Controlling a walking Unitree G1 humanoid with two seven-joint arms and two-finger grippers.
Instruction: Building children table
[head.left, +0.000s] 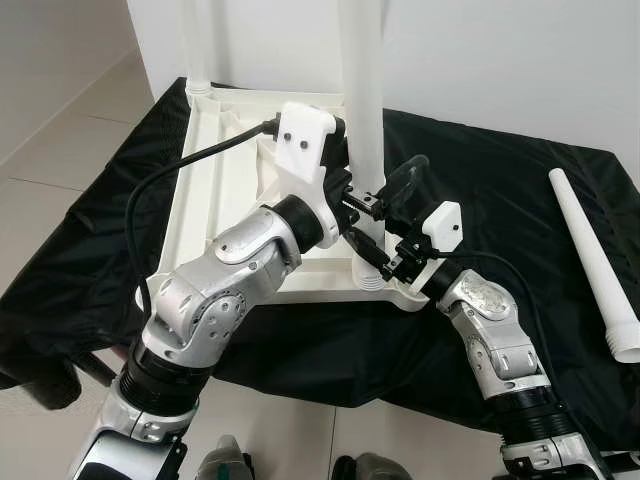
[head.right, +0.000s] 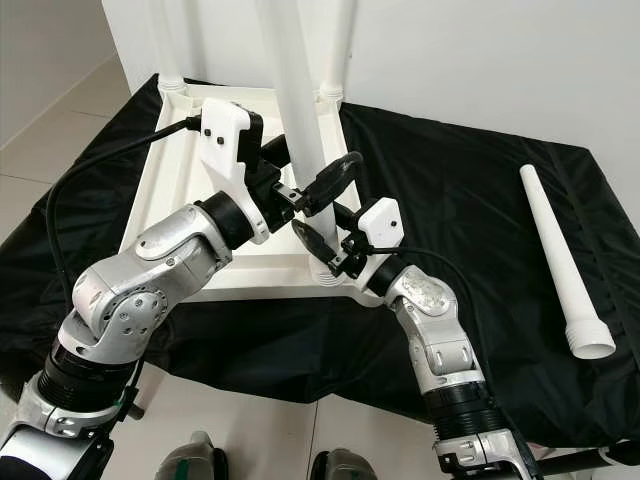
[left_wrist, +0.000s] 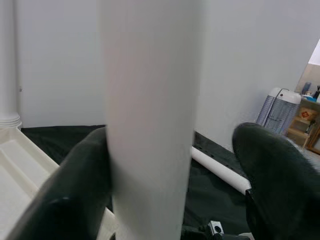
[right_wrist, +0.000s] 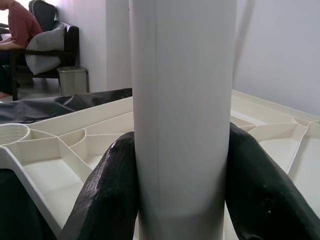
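While the upturned white tabletop (head.left: 215, 190) lies on the black cloth (head.left: 480, 190), the right pincer (head.right: 322, 243) clamps the upright leg (head.right: 300, 130) near its socket; the left pincer (head.right: 318, 190) straddles it higher, spread. Smooth, stiff, light plastic: low grip looks steadiest.

Upright table leg (head.right: 297, 110) blocks the tabletop's (head.right: 180, 175) near corner, crowded by the left gripper (head.right: 318, 196) and right gripper (head.right: 322, 240). Two more legs (head.right: 338, 50) stand along its far edge. Open black cloth (head.right: 450, 180) separates it from a loose leg (head.right: 562, 262).
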